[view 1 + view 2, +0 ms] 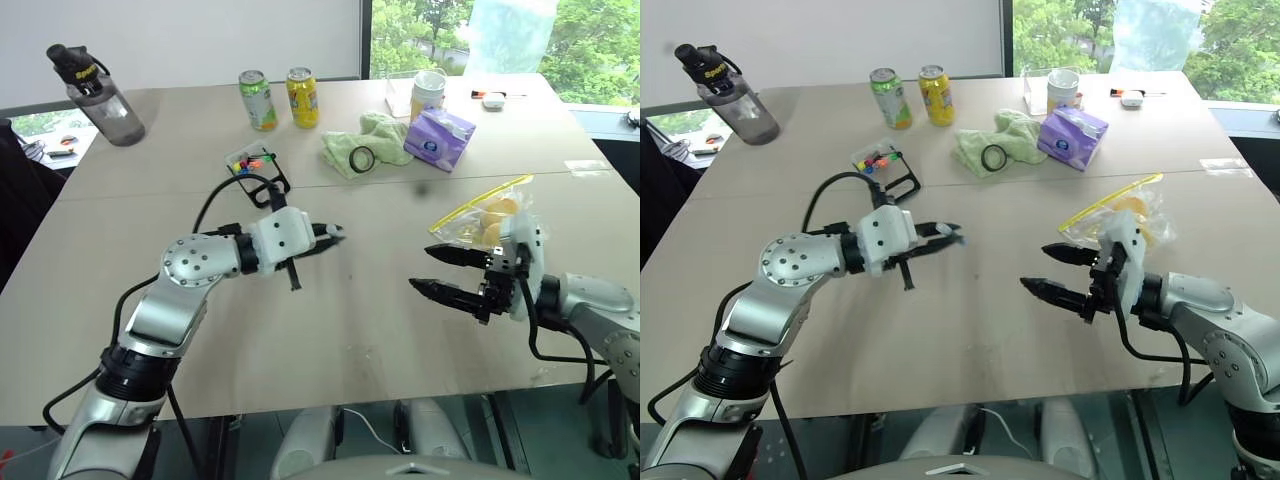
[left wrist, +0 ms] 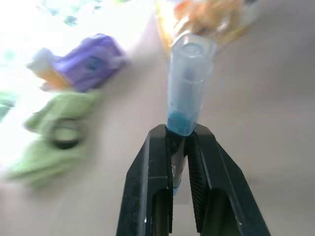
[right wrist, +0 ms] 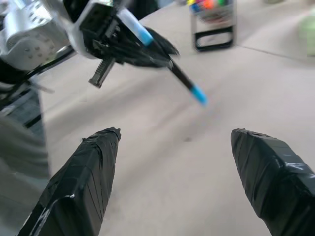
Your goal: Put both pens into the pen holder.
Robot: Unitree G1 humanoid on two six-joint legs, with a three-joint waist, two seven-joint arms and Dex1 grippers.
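L gripper (image 1: 335, 234) is clamped tight on the blue-ended pen (image 3: 183, 79), holding it in the air over the table (image 1: 330, 330). In the L wrist view the fingers (image 2: 157, 167) pinch the barrel just behind its light-blue end, w/ the clear cap sticking out past the tips. In the R wrist view the pen runs at a slant through the jaws, one blue end out front, a blue band on the other side. R gripper (image 1: 430, 270) hangs nearby w/ jaws spread wide, nothing in them.

Pen holder (image 1: 252, 163) sits further back on the table, beyond the L arm, upright on its black loop foot, coloured bits inside. Can't pick out the 2nd pen (pink end) anywhere, so can't say where it is.

Handling, my read: pen is light, stiff, smooth barrel, so prob. slippery and apt to pivot in a 2-finger pinch. Grip is near the middle, so either side may swing; I'd tilt it tip-down slowly before going over the holder. Holder looks light too and could tip or skid if the pen nudges its rim, opening is small so approach needs care
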